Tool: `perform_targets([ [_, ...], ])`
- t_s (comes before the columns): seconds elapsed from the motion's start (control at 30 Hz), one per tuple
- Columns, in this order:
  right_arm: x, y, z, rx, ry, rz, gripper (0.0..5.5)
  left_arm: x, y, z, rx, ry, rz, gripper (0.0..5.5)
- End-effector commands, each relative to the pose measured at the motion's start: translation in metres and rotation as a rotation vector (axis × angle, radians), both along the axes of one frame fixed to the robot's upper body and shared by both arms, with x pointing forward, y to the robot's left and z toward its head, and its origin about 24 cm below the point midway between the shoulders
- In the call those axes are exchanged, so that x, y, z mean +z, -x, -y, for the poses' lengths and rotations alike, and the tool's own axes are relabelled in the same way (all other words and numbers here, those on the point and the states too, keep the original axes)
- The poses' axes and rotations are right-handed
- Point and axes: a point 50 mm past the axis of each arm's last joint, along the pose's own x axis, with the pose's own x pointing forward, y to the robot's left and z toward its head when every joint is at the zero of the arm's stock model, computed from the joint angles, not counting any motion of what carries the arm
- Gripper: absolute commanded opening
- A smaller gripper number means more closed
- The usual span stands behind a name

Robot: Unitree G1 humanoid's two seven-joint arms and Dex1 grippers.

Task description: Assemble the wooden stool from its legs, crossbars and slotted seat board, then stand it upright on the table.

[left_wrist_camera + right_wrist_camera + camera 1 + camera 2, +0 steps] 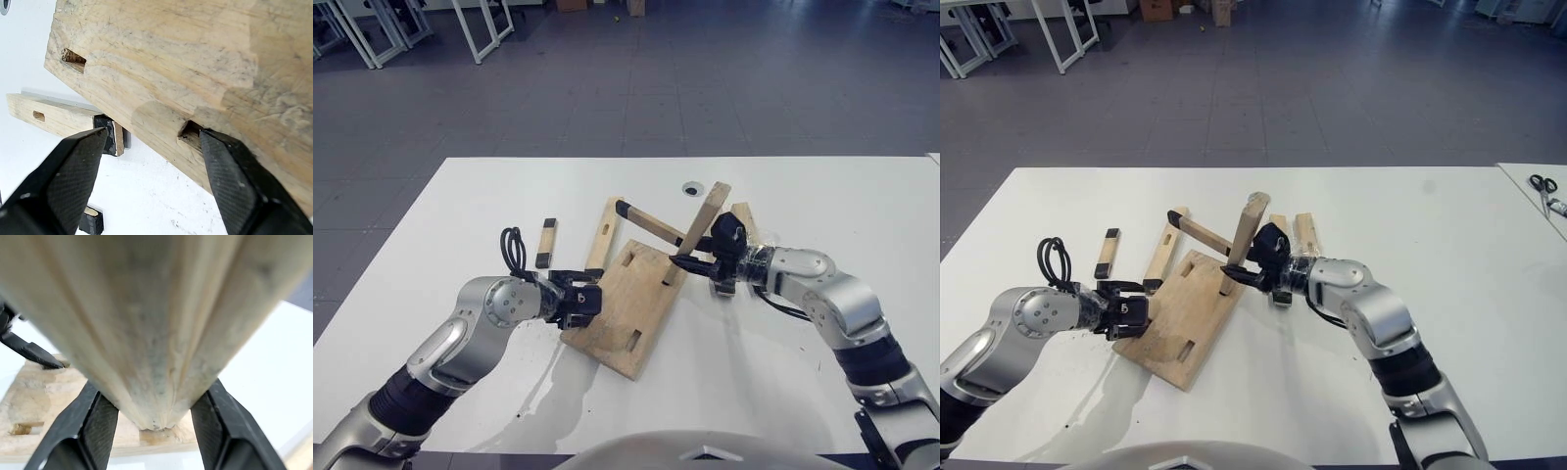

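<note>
The slotted seat board (625, 311) lies tilted on the white table. My left gripper (582, 301) is at the board's near left edge, open, with the edge and one slot (190, 133) between its fingers (73, 171). My right gripper (697, 262) is shut on a wooden leg (704, 219). The leg stands steeply tilted, its lower end (154, 423) set at a slot on the board's far right side. The right wrist view shows the fingers (98, 423) on both sides of the leg.
A bar with a black tip (646, 224) sticks out from the leg at my right gripper, and another leg (604, 233) lies beside the board near its far end. A short crossbar (546, 242) lies to the left, two more pieces (742, 216) behind my right gripper. Table hole (691, 187); scissors (1540, 182) far right.
</note>
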Motion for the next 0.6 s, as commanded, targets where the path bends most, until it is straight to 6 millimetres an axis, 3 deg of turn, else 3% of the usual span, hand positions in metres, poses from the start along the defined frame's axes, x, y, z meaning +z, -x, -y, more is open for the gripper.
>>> perform_targets([
  [0.03,-0.112,0.021,0.043,-0.074,0.405,-0.527,2.03,0.007,0.0,0.024,-0.059,0.088,0.022,3.46],
  [0.13,-0.104,0.008,0.048,0.064,0.678,-0.301,2.03,0.007,0.0,0.026,-0.052,0.099,0.025,3.46],
  [0.23,-0.095,0.009,0.04,0.193,0.767,-0.159,2.03,0.007,0.001,0.03,-0.052,0.111,0.026,3.46],
  [0.33,-0.086,0.025,0.025,0.255,0.653,-0.148,2.03,0.007,0.001,0.032,-0.048,0.119,0.027,3.46],
  [0.43,-0.082,0.02,0.026,0.177,0.56,-0.218,2.03,0.007,0.002,0.032,-0.046,0.121,0.025,3.46],
  [0.53,-0.078,-0.014,0.036,-0.043,0.35,-0.362,2.03,0.008,-0.001,0.033,-0.047,0.12,0.028,3.46],
  [0.6,-0.058,-0.045,0.043,-0.173,0.222,-0.345,2.03,0.009,-0.002,0.034,-0.049,0.12,0.031,3.46],
])
